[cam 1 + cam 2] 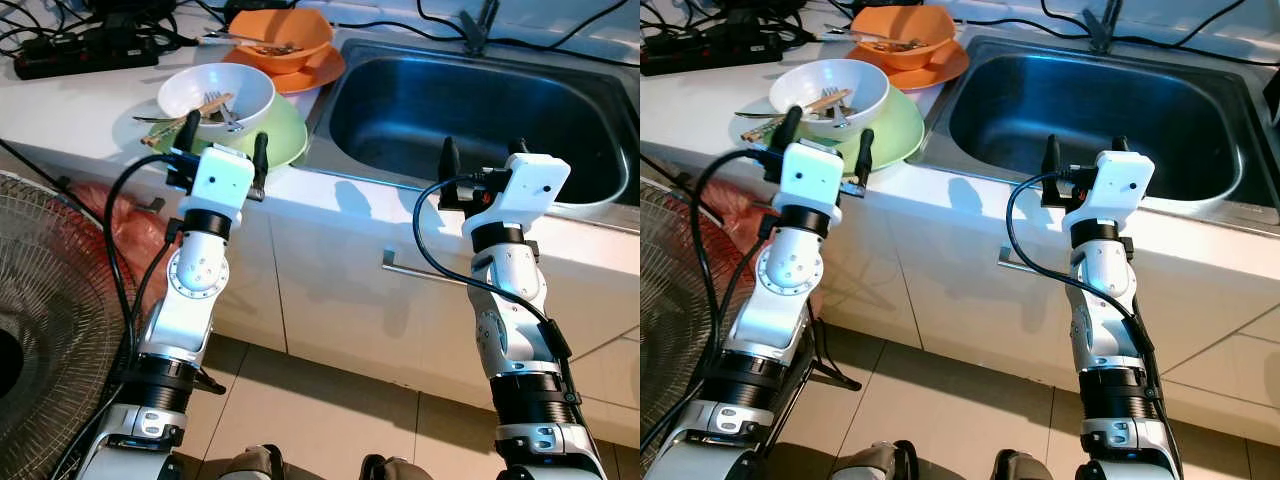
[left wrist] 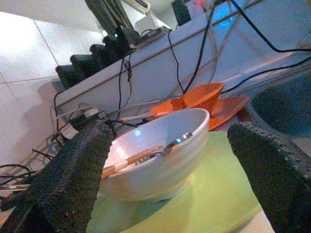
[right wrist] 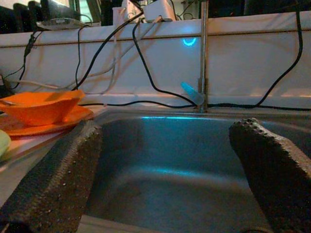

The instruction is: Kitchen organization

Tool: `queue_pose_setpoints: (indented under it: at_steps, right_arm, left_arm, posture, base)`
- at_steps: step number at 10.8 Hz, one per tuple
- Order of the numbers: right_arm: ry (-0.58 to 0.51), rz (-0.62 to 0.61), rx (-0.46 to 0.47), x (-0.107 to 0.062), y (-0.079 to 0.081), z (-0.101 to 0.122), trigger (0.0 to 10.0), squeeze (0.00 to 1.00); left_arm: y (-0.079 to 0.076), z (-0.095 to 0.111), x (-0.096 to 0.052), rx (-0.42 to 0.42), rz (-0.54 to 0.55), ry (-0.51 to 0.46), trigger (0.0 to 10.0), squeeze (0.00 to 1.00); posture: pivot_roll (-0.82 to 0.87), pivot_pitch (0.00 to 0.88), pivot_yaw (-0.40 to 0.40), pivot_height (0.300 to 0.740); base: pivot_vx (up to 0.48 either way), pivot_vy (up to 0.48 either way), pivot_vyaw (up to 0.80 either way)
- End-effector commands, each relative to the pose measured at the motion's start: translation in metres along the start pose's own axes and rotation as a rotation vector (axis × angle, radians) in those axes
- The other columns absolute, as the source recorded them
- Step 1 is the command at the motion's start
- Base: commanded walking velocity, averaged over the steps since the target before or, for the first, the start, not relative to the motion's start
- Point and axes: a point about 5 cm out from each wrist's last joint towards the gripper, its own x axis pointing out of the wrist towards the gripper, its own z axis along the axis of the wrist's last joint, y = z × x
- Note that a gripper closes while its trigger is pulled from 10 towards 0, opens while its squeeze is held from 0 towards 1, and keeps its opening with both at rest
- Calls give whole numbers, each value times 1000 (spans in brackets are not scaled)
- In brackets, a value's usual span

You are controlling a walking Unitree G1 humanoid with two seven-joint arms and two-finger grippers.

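A white bowl (image 1: pixel 216 98) holding chopsticks and a fork rests on a green plate (image 1: pixel 268 135) on the counter, left of the sink. My left gripper (image 1: pixel 224 146) hovers open at the counter's front edge, just short of that plate; the left wrist view has the white bowl (image 2: pixel 155 155) framed between its fingers. Farther back an orange bowl (image 1: pixel 280 40) with cutlery sits on an orange plate (image 1: pixel 318 70). My right gripper (image 1: pixel 484 162) is open at the front rim of the steel sink (image 1: pixel 470 115), with nothing between its fingers.
A fan (image 1: pixel 45 330) stands low at the left beside my left arm. A black power strip (image 1: pixel 85 52) and cables lie at the back of the counter. The tap (image 3: pixel 203 53) rises behind the basin. White cabinet fronts with a handle (image 1: pixel 420 272) stand below.
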Motion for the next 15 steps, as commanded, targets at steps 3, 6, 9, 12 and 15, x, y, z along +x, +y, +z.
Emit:
queue_pose_setpoints:
  at_steps: [3,6,9,12,15]
  right_arm:
    - [-7,0,11,0,1,0,10000,0]
    - [-7,-1,11,0,1,0,10000,0]
    - [4,63,28,-1,8,-1,10000,0]
    - [15,281,48,-6,26,1,10000,0]
    - [31,508,56,-14,26,7,10000,0]
  left_arm:
    - [-7,3,11,43,-42,-11,10000,0]
    - [-10,1,21,112,-72,5,10000,0]
    - [-9,-2,23,131,-81,13,10000,0]
    - [-10,-3,23,138,-91,12,10000,0]
    - [-10,-3,22,137,-95,11,10000,0]
  posture:
    - [30,151,0,740]
    - [29,148,1,740]
    - [27,146,4,740]
    - [28,138,3,740]
    - [27,132,1,740]
  base:
    - [0,0,0]
    - [0,0,0]
    - [0,0,0]
    - [0,0,0]
    - [0,0,0]
